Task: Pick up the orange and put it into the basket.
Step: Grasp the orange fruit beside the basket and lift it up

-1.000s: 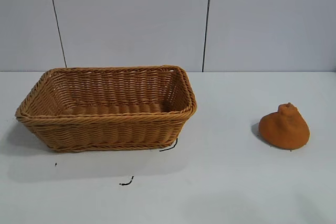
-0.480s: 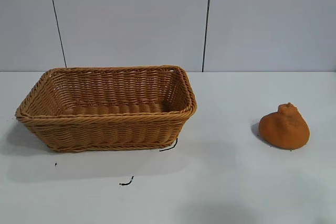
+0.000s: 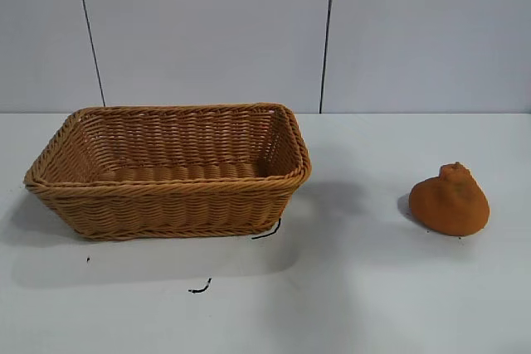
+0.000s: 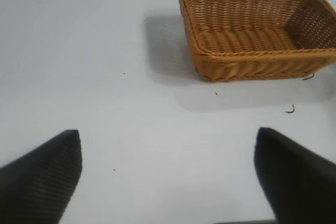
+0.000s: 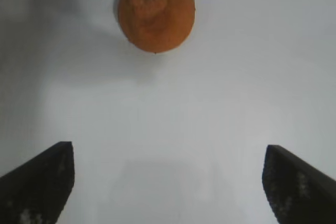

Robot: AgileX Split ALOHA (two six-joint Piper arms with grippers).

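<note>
The orange [image 3: 449, 199], dull orange and lumpy with a small knobbed neck, sits on the white table at the right. It also shows in the right wrist view [image 5: 156, 12], ahead of my right gripper [image 5: 168, 182], which is open and empty with bare table between its fingers. The tan wicker basket [image 3: 170, 195] stands at the left and looks empty. It shows in the left wrist view [image 4: 210, 56] well ahead of my left gripper [image 4: 168, 174], which is open and empty. Neither arm shows in the exterior view.
Two short black threads lie on the table, one by the basket's front right corner [image 3: 267, 230] and one in front of it [image 3: 200, 288]. A grey panelled wall [image 3: 265, 31] closes the back.
The orange has not moved. A faint shadow has spread over the table between basket and orange. The basket has not moved.
</note>
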